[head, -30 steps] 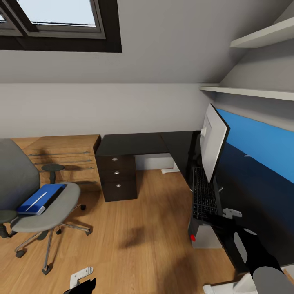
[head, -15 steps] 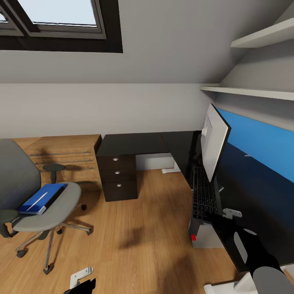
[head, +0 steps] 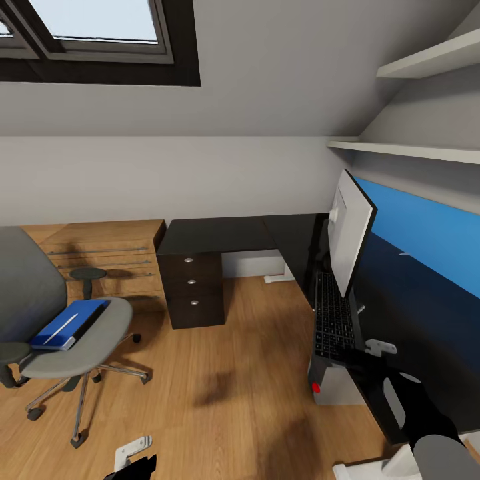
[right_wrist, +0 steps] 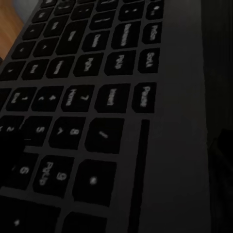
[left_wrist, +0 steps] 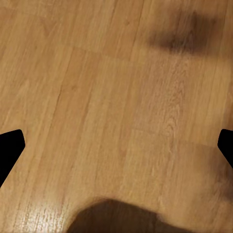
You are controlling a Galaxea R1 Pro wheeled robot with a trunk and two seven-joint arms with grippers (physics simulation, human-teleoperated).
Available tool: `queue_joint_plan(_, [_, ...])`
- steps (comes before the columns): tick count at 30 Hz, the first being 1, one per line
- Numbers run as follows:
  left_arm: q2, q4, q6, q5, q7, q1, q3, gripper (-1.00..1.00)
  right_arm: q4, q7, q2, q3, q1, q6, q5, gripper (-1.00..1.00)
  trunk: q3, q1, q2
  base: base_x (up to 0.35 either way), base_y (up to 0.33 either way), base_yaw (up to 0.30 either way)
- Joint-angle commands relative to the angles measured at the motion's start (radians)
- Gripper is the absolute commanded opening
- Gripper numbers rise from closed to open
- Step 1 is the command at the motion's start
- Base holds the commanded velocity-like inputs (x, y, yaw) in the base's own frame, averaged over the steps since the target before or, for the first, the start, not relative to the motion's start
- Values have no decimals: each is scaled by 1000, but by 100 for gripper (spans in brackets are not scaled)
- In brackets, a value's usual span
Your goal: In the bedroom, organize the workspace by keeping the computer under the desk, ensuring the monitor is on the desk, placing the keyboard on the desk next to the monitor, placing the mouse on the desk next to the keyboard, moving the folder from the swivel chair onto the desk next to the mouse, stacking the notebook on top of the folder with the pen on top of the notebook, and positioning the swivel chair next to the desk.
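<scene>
Left fingers [left_wrist: 10, 148] sit spread wide at the two edges of the left wrist view, with nothing but wooden floor [left_wrist: 111, 97] between them; in the head view the left gripper [head: 133, 460] hangs low over that floor. The right gripper [head: 373, 353] is down at the near end of the keyboard [head: 332, 319], and whether its fingers are apart or closed I can't tell; the right wrist view is right up against the dark keys. The keyboard lies along the desk [head: 220, 235] edge, just in front of the monitor [head: 350, 230], which stands on the desk. The computer [head: 333, 387] sits below the keyboard's near end, red light showing. Well apart from the desk, across the floor, is the swivel chair [head: 73, 333] with the folder [head: 67, 323] on its seat, beside the low wooden cabinet [head: 107, 257].
</scene>
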Motion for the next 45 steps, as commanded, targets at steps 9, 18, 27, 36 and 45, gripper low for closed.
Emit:
queue_joint_plan(9, [-2, -1, 1, 11, 1, 0, -1, 100, -106, 6, 7, -103, 1, 14, -7, 100, -1, 0, -1, -8, 0, 0])
queue_joint_plan(18, [-4, -1, 1, 11, 1, 0, -1, 100, -116, 6, 16, -113, 2, 11, -7, 100, -1, 0, -1, -237, 0, 0])
queue_joint_plan(27, [-25, 17, -4, 10, 5, 0, -2, 100, -167, 13, 47, -136, 6, 9, 5, 100, -1, 0, -1, 0, 0, 0])
queue_joint_plan(36, [-27, 25, -33, 10, 5, 0, -3, 100, -218, 15, 68, -136, 7, 4, 11, 100, -1, 0, -1, 0, 0, 0])
queue_joint_plan(45, [-27, 27, -39, 10, 5, 0, -3, 100, -241, 15, 71, -137, 7, 3, 13, 100, -1, 0, -1, 0, 0, 0])
